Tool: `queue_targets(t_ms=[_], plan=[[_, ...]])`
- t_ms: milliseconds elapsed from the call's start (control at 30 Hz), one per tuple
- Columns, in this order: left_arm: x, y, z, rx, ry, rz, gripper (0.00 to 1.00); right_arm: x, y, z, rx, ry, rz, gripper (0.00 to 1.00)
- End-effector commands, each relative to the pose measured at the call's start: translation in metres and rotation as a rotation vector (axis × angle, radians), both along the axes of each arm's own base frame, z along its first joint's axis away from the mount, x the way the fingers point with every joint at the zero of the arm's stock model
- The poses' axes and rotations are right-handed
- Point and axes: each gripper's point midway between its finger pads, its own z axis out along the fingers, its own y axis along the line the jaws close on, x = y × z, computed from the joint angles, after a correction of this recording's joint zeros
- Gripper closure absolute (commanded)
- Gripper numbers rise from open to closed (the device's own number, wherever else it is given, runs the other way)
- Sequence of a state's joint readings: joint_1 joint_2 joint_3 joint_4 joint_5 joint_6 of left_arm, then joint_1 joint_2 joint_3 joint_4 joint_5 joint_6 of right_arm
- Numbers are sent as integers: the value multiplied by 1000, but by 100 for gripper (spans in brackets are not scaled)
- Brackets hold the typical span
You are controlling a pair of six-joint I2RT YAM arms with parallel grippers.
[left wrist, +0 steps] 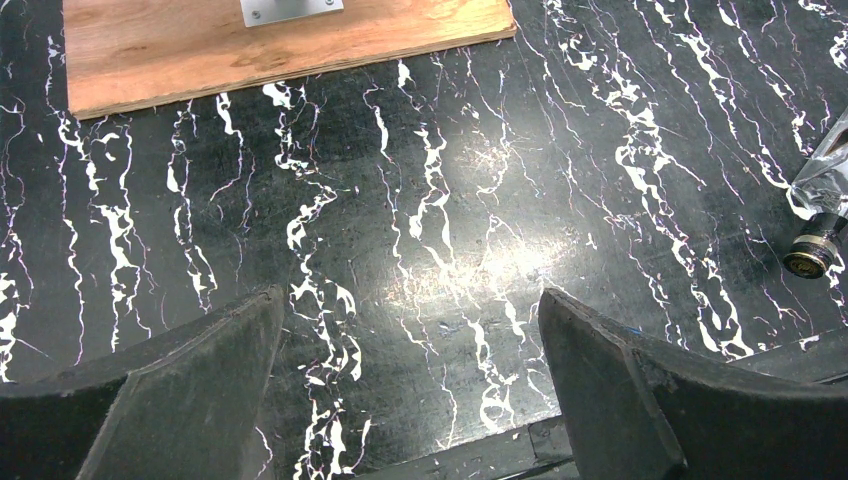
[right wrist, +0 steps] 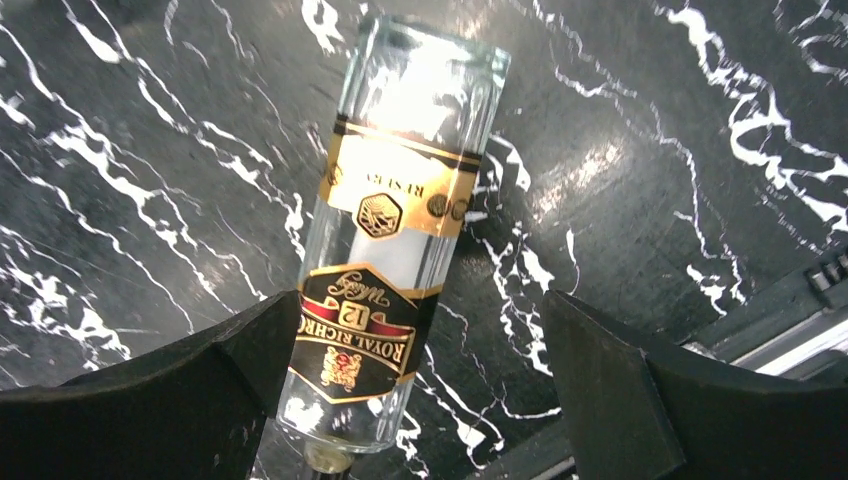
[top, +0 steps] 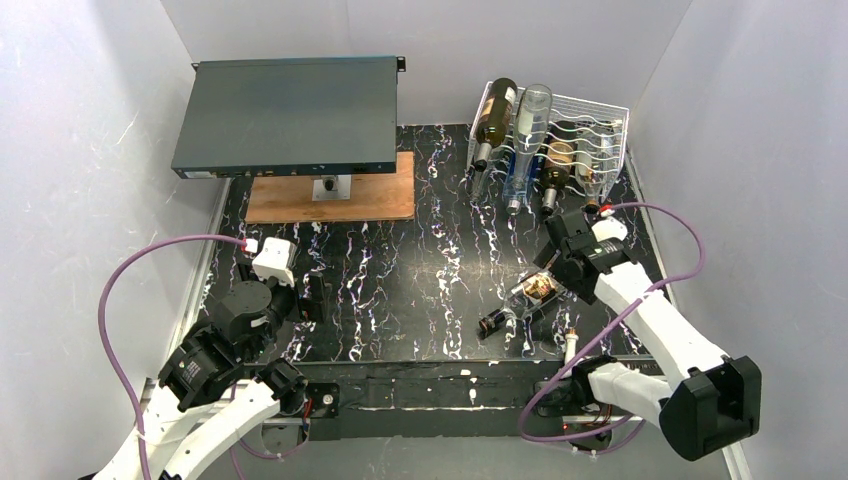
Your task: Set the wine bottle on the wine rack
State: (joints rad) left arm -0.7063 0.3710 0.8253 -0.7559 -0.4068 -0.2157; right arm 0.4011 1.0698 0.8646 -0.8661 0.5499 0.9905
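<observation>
1. Two grippers, both spread wide, and neither holds anything.
2. Your left gripper (left wrist: 410, 300) hangs over the bare black marbled table (left wrist: 450, 200), near the wooden board (left wrist: 280, 45).
3. Your right gripper (right wrist: 418, 310) straddles the wine bottle (right wrist: 390, 230). Its labelled body lies close against one finger (right wrist: 200, 400); you can't tell whether they touch.
4. The bottle lies on its side at the front right of the table, well apart from the wine rack (top: 598, 118).
5. The rack stands at back right, with several other bottles (top: 496, 118) in it.

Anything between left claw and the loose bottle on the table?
Nothing: only bare marbled table between left claw and bottle, in left wrist and top views.
</observation>
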Motion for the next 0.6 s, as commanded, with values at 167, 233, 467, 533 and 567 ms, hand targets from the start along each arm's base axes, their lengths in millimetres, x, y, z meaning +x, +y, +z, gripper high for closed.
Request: queue_targets(t_ms=[167, 233, 467, 533, 567], plan=[[1, 1, 1, 6, -16, 1, 1, -4, 18, -30, 122, 71, -79, 0], [1, 1, 1, 6, -16, 1, 1, 0, 24, -37, 143, 77, -75, 0], [1, 1, 1, 4, -16, -1, 1, 9, 26, -50, 126, 120, -108, 0], [1, 1, 1, 4, -17, -1, 1, 8, 25, -55, 118, 140, -123, 0], [1, 1, 1, 3, -18, 0, 1, 6, 25, -58, 114, 151, -133, 0]])
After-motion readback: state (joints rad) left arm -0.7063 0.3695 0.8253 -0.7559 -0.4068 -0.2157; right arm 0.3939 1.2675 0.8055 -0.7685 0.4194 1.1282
